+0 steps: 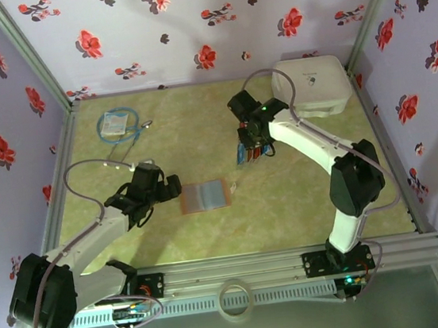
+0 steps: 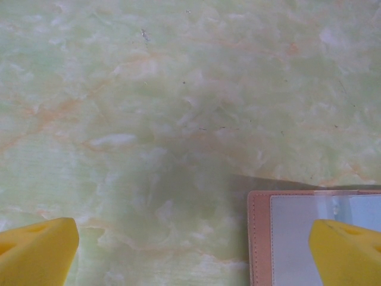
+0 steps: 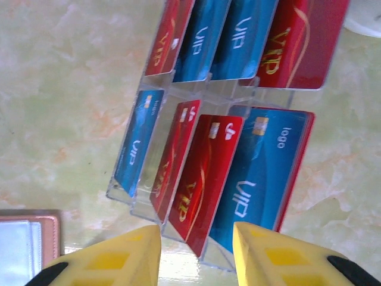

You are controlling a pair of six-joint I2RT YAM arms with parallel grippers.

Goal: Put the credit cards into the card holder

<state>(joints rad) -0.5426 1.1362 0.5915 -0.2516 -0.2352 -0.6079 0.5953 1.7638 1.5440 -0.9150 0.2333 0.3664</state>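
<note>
**Cards** [image 1: 251, 153]: upright in a clear rack [image 3: 128, 193], centre-right of the top view.
**Holder** [image 1: 204, 195]: open flat on the counter [image 1: 304, 201], centre frame, apart from the rack.
**Left tool** [image 2: 193, 253]: jaws wide, empty, at the holder's left edge.
**Right tool** [image 3: 196, 250]: jaws narrow, straddling a red card [image 3: 202, 179]; no pinch evident.
**Risks:** the neighbouring card may be caught too, since they are packed tight. A skewed pull may drag or tip the rack. The thin card may slip out.

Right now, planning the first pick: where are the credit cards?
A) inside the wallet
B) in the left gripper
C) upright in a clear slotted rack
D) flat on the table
C: the credit cards stand on edge in the clear rack, apart from the open card holder.
</note>
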